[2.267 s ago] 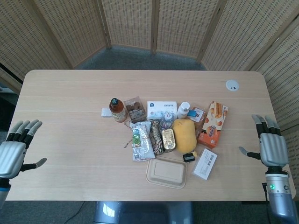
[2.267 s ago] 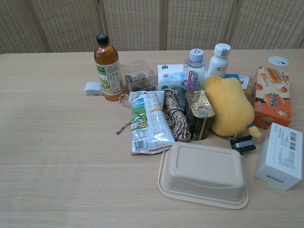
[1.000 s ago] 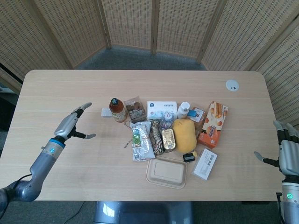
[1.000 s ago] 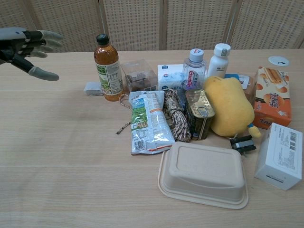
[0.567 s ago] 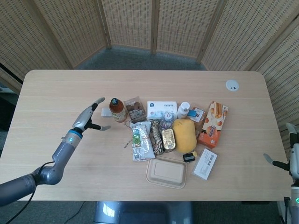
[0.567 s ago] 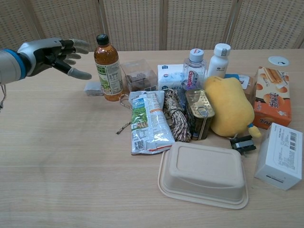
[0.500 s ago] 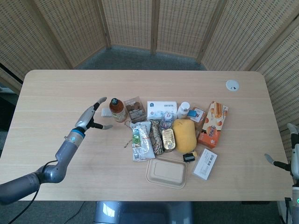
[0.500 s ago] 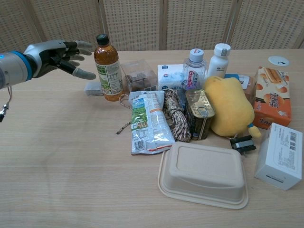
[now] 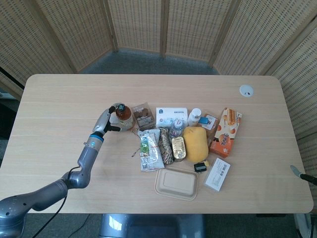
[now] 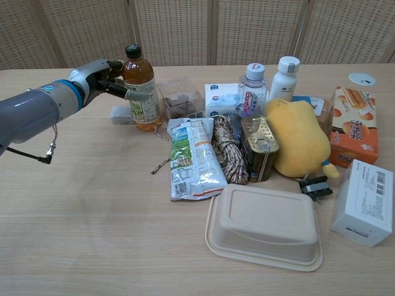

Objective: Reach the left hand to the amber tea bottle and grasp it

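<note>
Your left hand point(image 10: 106, 79) is at the amber tea bottle point(image 10: 140, 90), the thumb laid across the front of its upper body and the other fingers reaching round the far side. It looks like a wrap in progress; from these two views you cannot tell whether the fingers have actually closed into a firm hold. The bottle stands upright at the left end of the clutter, near the middle of the table point(image 9: 59, 99), black cap on, with a small white packet point(image 10: 121, 115) just to the left of its base.

Expect it to be fairly heavy for its size, since it looks nearly full, and stiff but smooth-walled, so likely slippery above the label. Take hold around the body at or just above the label, not at the narrow neck, and squeeze evenly so it does not tip.

Just beyond the bottle sits a clear plastic box point(image 10: 179, 97), and a green snack bag point(image 10: 194, 158) lies in front of that, so keep the fingers from pushing the bottle that way. Your right hand point(image 9: 303, 174) shows only as a sliver at the table's right edge; its state cannot be read.
</note>
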Robot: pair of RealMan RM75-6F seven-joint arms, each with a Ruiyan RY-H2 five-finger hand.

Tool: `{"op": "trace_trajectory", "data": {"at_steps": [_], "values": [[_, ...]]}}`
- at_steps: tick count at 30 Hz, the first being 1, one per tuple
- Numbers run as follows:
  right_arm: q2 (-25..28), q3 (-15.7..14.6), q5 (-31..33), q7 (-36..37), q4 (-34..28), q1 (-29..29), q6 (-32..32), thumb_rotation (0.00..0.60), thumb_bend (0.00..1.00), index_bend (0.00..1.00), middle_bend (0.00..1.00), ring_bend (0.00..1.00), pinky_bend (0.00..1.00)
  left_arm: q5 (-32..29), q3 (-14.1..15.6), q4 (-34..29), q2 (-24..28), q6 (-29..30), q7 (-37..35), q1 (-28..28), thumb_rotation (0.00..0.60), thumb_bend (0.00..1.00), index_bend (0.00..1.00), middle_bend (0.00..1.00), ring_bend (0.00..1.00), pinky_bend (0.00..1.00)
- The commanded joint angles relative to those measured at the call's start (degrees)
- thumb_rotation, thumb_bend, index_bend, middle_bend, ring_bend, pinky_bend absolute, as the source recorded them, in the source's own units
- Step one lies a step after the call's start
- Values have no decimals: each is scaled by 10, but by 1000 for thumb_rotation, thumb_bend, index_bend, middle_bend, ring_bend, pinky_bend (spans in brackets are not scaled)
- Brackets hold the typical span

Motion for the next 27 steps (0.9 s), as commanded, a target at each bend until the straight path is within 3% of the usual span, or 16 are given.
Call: {"op": "trace_trajectory", "data": {"at_steps": [1, 7, 13, 19, 27], "values": [[2, 0, -1, 1, -2, -1, -1, 538, 1, 0, 0, 0, 0, -4, -14, 34, -30, 22, -4, -6, 600, 325, 497, 597, 651, 187], [4, 0, -1, 0, -5, -2, -2, 540, 0, 0, 0, 0, 0, 2, -22, 48, -45, 42, -20, -3, 600, 339, 548, 651, 723, 297], [-2, 0, -2, 0, -1, 4, -11, 535, 0, 0, 0, 0, 0, 28, -25, -16, -4, 75, -36, 19, 600, 325, 548, 654, 725, 310], [-12, 1, -5, 3, 8, 12, -22, 539, 0, 0, 0, 0, 0, 46, -37, -143, 77, 117, -33, 53, 600, 317, 544, 654, 726, 310], [-23, -2, -13, 17, 21, 15, -30, 539, 0, 0, 0, 0, 0, 33, -79, -340, 201, 163, 13, 93, 600, 307, 537, 649, 726, 309]]}}
